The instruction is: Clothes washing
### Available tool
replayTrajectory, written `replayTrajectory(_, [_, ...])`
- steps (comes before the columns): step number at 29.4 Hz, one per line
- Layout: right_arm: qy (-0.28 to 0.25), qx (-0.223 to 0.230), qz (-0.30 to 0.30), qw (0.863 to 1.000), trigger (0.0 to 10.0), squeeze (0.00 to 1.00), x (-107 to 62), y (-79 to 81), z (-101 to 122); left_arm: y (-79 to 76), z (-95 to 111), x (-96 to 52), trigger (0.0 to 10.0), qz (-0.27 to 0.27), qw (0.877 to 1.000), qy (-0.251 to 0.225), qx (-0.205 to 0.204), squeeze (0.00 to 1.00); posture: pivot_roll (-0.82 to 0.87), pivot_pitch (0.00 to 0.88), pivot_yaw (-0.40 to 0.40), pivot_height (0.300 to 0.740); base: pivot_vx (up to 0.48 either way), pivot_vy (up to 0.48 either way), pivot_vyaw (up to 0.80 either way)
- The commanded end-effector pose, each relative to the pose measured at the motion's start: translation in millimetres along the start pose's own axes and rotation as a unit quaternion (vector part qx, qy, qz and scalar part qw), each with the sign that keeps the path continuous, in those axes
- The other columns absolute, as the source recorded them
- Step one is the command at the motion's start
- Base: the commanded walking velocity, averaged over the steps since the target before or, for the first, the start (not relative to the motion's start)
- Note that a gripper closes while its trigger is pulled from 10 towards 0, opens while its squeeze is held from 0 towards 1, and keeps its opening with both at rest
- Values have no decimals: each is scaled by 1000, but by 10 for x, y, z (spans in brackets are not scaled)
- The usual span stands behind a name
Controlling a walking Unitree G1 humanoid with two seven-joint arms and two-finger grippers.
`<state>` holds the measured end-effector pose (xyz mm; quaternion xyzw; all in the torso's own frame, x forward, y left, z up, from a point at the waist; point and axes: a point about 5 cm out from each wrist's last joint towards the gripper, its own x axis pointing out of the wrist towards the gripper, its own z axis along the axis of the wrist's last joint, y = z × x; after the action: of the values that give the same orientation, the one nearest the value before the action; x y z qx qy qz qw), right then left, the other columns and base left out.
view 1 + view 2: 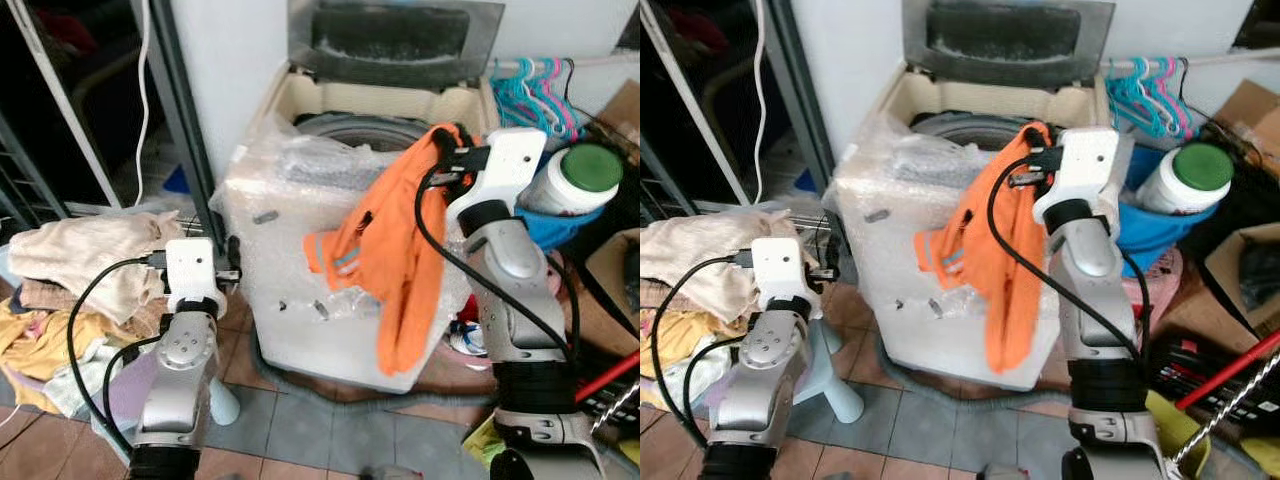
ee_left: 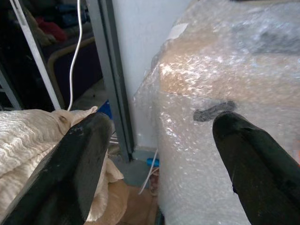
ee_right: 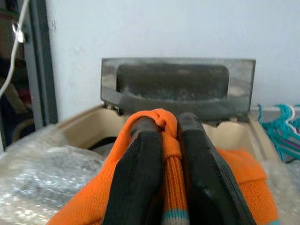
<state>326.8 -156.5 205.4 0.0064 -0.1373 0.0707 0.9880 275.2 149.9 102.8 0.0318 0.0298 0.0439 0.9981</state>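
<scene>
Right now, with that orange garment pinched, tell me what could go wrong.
The orange garment hangs down the bubble-wrapped washing machine's front, outside the open tub; releasing now would likely drop it on the floor. The right gripper pinches only a small fold, which might slip. The trailing cloth could snag the wrap.

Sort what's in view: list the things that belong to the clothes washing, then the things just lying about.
Belongs to the job:
orange garment, pinched in the right end effector
top-load washing machine, lid up
pile of clothes by the open left end effector

Lying about:
plastic hangers
green-capped white bottle
cardboard box
</scene>
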Motion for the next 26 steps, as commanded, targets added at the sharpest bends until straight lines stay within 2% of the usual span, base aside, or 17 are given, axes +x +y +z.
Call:
replayTrajectory(1, [-29,-4,33,999,10000,0,89,108,120,29,34,11,10000,1,1000,-3,-1,0,-24,0,2,740,319,0,0])
replayTrajectory(3, [-43,-31,121,991,10000,0,173,268,188,15,32,16,10000,-1,1000,-3,-2,0,-28,0,2,740,317,0,0])
replayTrajectory(4, [-45,-39,140,988,10000,0,186,303,202,12,32,16,10000,-1,1000,-2,-2,0,-28,0,2,740,315,0,0])
replayTrajectory(5, [-52,-58,188,979,10000,0,217,391,242,-2,33,19,10000,-2,1000,-3,-3,0,-28,0,-1,740,315,0,0])
replayTrajectory(7, [-51,-60,233,969,10000,0,258,471,274,-13,34,23,10000,-3,1000,-3,-4,0,-28,0,-4,740,315,0,0])
replayTrajectory(10, [-57,-68,261,961,10000,0,297,518,320,-16,33,23,10000,-2,1000,-3,-4,0,-27,0,-6,740,315,0,0])
replayTrajectory(12, [-77,-64,287,953,10000,0,459,530,506,-20,33,25,10000,1,1000,-3,-5,0,-21,0,-17,740,313,0,0])
replayTrajectory(13, [-77,-64,287,953,10000,0,459,530,506,-20,33,25,10000,1,1000,-3,-5,0,-21,0,-17,740,311,0,0])
replayTrajectory(14, [-91,-72,289,950,10000,0,554,497,619,-21,30,23,10000,2,1000,-3,-7,0,-21,0,-19,740,311,0,0])
replayTrajectory(16, [-110,-74,272,953,10000,0,672,428,773,-24,26,21,10000,4,1000,-3,-7,0,-22,0,-20,740,300,0,0])
replayTrajectory(18, [-134,-68,226,962,10000,0,819,280,975,-35,23,21,10000,3,1000,-2,-9,0,-23,0,-22,740,289,0,0])
replayTrajectory(20, [-152,-59,138,977,10000,0,963,34,1200,-41,27,25,10000,2,1000,-3,-9,0,-23,0,-22,740,292,0,0])
replayTrajectory(22, [-162,-43,78,983,10000,0,1026,-149,1339,-43,29,28,10000,2,1000,-4,-9,0,-22,0,-24,740,292,0,0])
replayTrajectory(23, [-168,-36,15,985,10000,0,1053,-355,1434,-42,23,35,10000,6,1000,-1,-10,0,-23,0,-26,740,0,0,0])
replayTrajectory(26, [-178,-32,-51,982,10000,0,1038,-604,1496,-54,23,39,10000,8,1000,-1,-12,0,-22,0,-29,740,0,0,0])
